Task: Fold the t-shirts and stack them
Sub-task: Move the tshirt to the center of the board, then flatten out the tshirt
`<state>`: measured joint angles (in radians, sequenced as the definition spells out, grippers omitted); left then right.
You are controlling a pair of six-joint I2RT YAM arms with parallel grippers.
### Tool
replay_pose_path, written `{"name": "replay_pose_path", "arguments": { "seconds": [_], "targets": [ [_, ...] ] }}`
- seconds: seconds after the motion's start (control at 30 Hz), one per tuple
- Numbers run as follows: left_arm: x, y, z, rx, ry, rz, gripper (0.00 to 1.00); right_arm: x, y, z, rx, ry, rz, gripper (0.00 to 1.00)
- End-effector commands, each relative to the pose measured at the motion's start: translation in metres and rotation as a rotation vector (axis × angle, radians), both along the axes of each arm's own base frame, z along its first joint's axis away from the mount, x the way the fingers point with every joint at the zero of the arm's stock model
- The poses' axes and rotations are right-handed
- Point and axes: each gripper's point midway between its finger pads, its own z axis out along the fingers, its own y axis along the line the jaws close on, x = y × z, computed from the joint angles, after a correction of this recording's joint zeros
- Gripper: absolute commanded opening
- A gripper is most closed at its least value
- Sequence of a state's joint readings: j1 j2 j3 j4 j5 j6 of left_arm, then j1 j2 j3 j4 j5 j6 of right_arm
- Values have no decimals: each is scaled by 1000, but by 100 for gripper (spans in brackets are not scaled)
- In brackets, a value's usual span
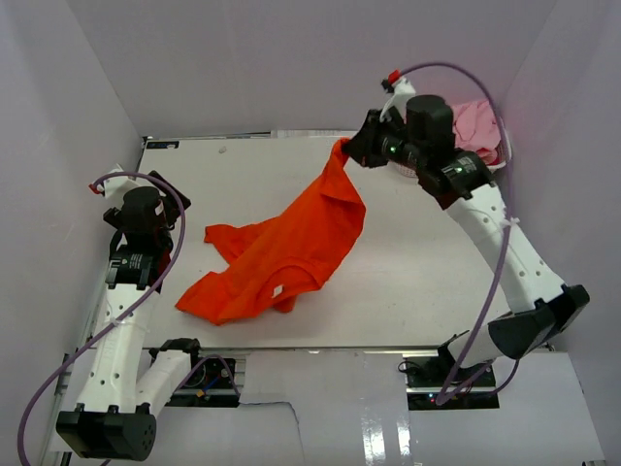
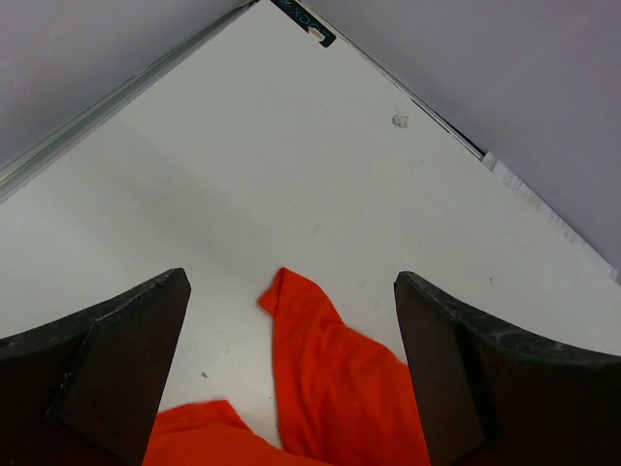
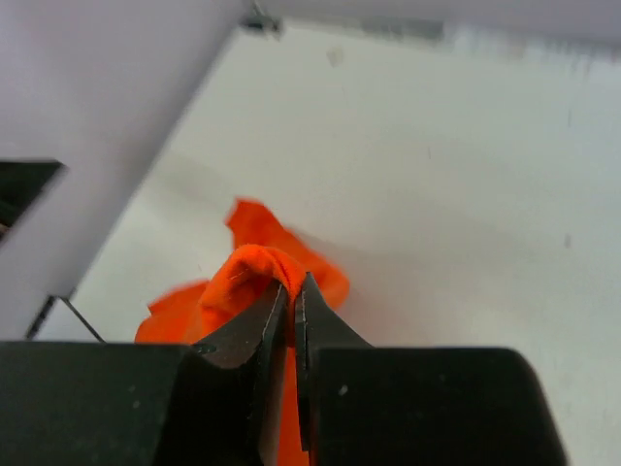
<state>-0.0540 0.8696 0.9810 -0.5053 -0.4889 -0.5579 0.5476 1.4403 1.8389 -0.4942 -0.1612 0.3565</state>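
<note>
A bright orange-red cloth t-shirt lies crumpled across the middle of a white table, with one end lifted off the surface toward the far right. The right gripper pinches that raised fold, its black fingers clamped tight on the cloth. The left gripper hangs over the table's left side, fingers spread wide and grasping nothing. A heap of light pink cloth sits at the far right corner, behind the right arm
</note>
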Motion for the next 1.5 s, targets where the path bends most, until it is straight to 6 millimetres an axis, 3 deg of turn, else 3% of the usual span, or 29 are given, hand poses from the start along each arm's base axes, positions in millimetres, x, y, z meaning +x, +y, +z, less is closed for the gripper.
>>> {"name": "replay_pose_path", "arguments": {
  "seconds": [0.0, 0.07, 0.1, 0.23, 0.33, 0.5, 0.6, 0.63, 0.67, 0.77, 0.87, 0.9, 0.97, 1.0, 1.03, 1.07, 1.1, 1.13, 1.2, 1.23, 1.3, 1.37, 1.4, 1.47],
  "targets": [
    [-2, 1, 16, -2, -34, -1, 98, 10, -3, -104, -112, 224, -22, 8],
    [-1, 0, 15, -2, -30, -6, 98, 13, -17, -144, -164, 292, -68, 8],
    [-2, 0, 14, -1, -28, -8, 98, 10, -27, -183, -216, 359, -89, 8],
    [-1, -2, 14, -6, -27, -21, 98, 17, -75, -245, -283, 462, -199, 8],
    [2, -9, 13, -13, -28, -59, 98, 22, -94, -268, -302, 504, -224, 8],
    [16, -44, 15, 0, -50, -294, 98, 48, -108, -270, -312, 487, -272, 8],
    [23, -69, 10, -3, -56, -443, 98, 71, -102, -259, -296, 457, -230, 8],
    [25, -79, 9, -10, -58, -502, 98, 77, -96, -266, -299, 472, -200, 8],
    [27, -90, 11, -14, -76, -568, 98, 82, -83, -252, -271, 445, -134, 8],
    [33, -123, 13, -33, -93, -769, 98, 85, -59, -250, -225, 440, 9, 8],
    [52, -138, -7, -84, -8, -852, 98, 89, -45, -257, -189, 448, 83, 8],
    [51, -142, -2, -82, -18, -878, 98, 90, -42, -259, -182, 453, 100, 8],
    [59, -150, -18, -135, 35, -914, 98, 98, -37, -275, -182, 484, 116, 10],
    [62, -152, -19, -142, 40, -926, 98, 105, -35, -273, -189, 471, 113, 12],
    [65, -155, -25, -149, 56, -933, 98, 114, -38, -291, -218, 502, 86, 15],
    [66, -156, -24, -143, 49, -938, 98, 120, -40, -297, -237, 508, 72, 20],
    [66, -158, -22, -131, 42, -949, 98, 129, -41, -294, -258, 488, 66, 30],
    [67, -158, -21, -118, 39, -953, 98, 136, -43, -309, -282, 511, 46, 34],
    [66, -158, -16, -91, 25, -957, 98, 146, -46, -314, -320, 511, 16, 48],
    [66, -158, -14, -82, 22, -955, 98, 152, -54, -316, -366, 493, -29, 50],
    [65, -157, -10, -65, 10, -953, 98, 157, -63, -316, -427, 468, -96, 66],
    [63, -157, -11, -60, 9, -951, 98, 159, -81, -314, -512, 428, -188, 71],
    [62, -156, -11, -57, 8, -950, 98, 157, -86, -304, -525, 405, -213, 72],
    [60, -157, -14, -51, 4, -951, 98, 142, -86, -307, -566, 394, -201, 71]
  ]
}}
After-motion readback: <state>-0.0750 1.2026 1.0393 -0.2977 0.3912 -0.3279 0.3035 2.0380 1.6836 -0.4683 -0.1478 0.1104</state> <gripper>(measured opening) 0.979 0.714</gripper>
